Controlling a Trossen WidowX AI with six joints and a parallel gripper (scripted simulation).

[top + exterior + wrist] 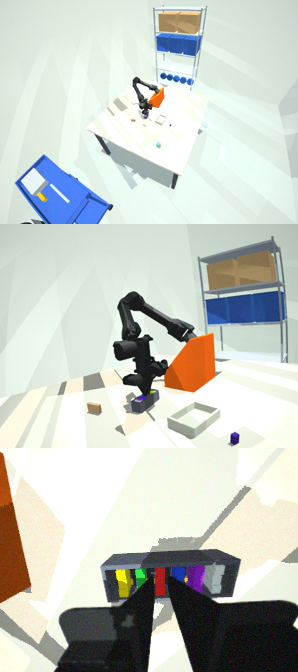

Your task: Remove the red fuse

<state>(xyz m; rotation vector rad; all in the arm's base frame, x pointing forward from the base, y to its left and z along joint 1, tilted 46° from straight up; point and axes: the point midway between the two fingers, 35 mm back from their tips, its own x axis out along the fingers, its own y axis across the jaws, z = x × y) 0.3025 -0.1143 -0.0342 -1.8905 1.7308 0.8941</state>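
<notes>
Pale walls stand around a white table with beige and grey patches, and a metal shelf rack with cardboard boxes and blue bins stands behind it. On the table, the black arm bends down, and its gripper points straight down over the dark grey fuse block.

In the wrist view the block holds a row of fuses: yellow, green, the red fuse, blue, purple and a pale grey one. The red fuse sits in its slot in the block, third from the yellow end. The two dark fingers are spread only a little, with a narrow gap between them, and the red fuse shows in this gap. The claw pinches nothing. The tips are low at the top of the block. I cannot tell if they touch the green or the blue fuse beside them.

A pale tray lies on the table near the block, apart from it, with nothing visible inside. An orange wedge stands just behind the block. A small tan block lies on the other side of the fuse block, a purple cube lies beyond the tray, and a light blue cube is well apart from them.
</notes>
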